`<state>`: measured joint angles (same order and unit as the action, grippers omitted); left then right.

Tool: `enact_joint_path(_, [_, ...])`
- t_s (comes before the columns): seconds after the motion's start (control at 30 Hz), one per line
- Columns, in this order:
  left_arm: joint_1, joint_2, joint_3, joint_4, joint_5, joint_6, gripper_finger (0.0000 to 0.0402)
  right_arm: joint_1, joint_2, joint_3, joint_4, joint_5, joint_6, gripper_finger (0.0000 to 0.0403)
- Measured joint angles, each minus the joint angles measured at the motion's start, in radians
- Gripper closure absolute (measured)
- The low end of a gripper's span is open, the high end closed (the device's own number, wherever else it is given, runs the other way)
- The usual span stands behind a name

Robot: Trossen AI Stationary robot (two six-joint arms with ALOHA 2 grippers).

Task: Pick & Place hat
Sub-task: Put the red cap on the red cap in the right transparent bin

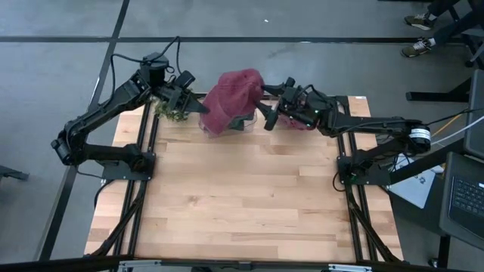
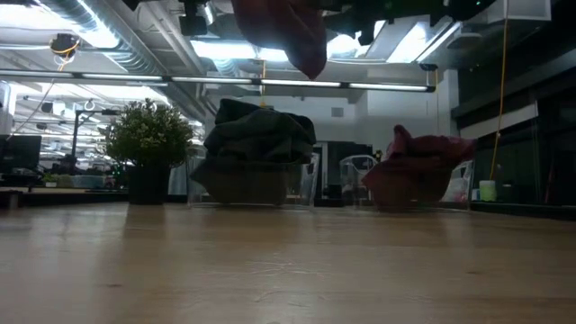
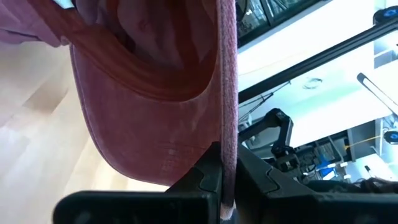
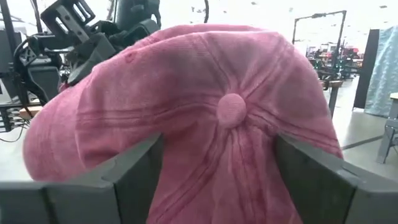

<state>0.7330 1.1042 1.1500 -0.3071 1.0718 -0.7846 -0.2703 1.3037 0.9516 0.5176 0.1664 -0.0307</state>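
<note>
A washed-pink cap (image 1: pixel 231 98) hangs in the air over the table's far edge; in the low view it (image 2: pixel 290 34) shows at the top. My left gripper (image 1: pixel 198 104) is shut on its brim, coming from the left. My right gripper (image 1: pixel 262 115) is open on the cap's right side, and its fingers stand on either side of the crown (image 4: pixel 230 109), which has a button on top. Below the cap stands a clear container (image 1: pixel 243 122) holding a dark hat (image 2: pixel 256 148). My left gripper (image 3: pixel 227 160) pinches the cap's brim (image 3: pixel 227 112) between its two fingers, at the brim's edge, seen edge-on. The cap is lifted clear, and its crown hangs beyond the fingers. My right gripper (image 4: pixel 217 144) has the crown between its open fingers (image 4: pixel 134 171); whether they touch it I cannot tell.
A second clear container with a dark red hat (image 2: pixel 418 166) stands at the far right (image 1: pixel 302 121). A small potted plant (image 1: pixel 174 109) stands at the far left (image 2: pixel 148 144). The wooden table (image 1: pixel 249 196) stretches toward the near edge.
</note>
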Motion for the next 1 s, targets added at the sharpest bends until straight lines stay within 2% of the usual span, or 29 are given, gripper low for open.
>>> enact_joint_path(0.13, [-0.007,0.000,0.000,-0.001,-0.002,-0.006,0.0384,-0.001,0.020,0.000,0.056,0.046,-0.008,0.0119])
enact_joint_path(0.3, [-0.031,0.009,0.000,0.001,-0.008,-0.006,0.0384,-0.020,0.039,0.000,0.099,0.049,0.017,0.0131])
enact_joint_path(0.47, [-0.052,0.028,0.000,0.029,-0.014,-0.007,0.0384,-0.041,0.044,0.000,0.097,-0.028,0.087,0.0159])
enact_joint_path(0.63, [-0.053,0.038,0.000,0.053,-0.015,-0.001,0.0384,-0.042,0.045,0.000,0.098,-0.095,0.106,0.0226])
enact_joint_path(0.77, [-0.045,0.039,0.000,0.050,-0.008,0.024,0.0384,-0.042,0.045,0.000,0.099,-0.147,0.153,0.0298])
enact_joint_path(0.9, [-0.030,0.039,0.000,0.049,0.044,0.055,0.0384,-0.042,0.042,0.000,0.105,-0.205,0.192,0.0374])
enact_joint_path(1.0, [-0.020,0.039,0.000,0.044,0.110,0.074,0.0384,-0.042,0.026,0.000,0.106,-0.254,0.204,0.0385])
